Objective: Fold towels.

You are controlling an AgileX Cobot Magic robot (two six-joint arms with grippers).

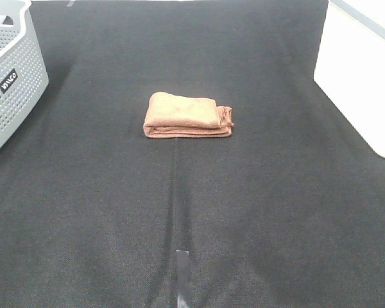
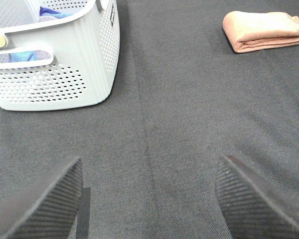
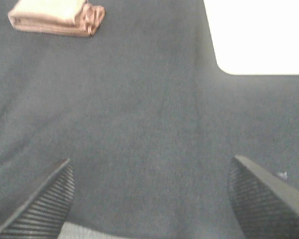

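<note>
A reddish-brown towel lies folded into a small thick stack in the middle of the black cloth-covered table. The left wrist view has the towel far off, and the right wrist view shows the towel far off too. My left gripper stands open over bare cloth, nothing between its ribbed fingers. My right gripper is open as well, with only cloth between its fingers. Neither gripper nor arm shows in the exterior high view.
A grey perforated laundry basket stands at the table's left edge; the left wrist view shows the basket with blue cloth inside. A white bin sits at the right edge. A strip of tape marks the front centre.
</note>
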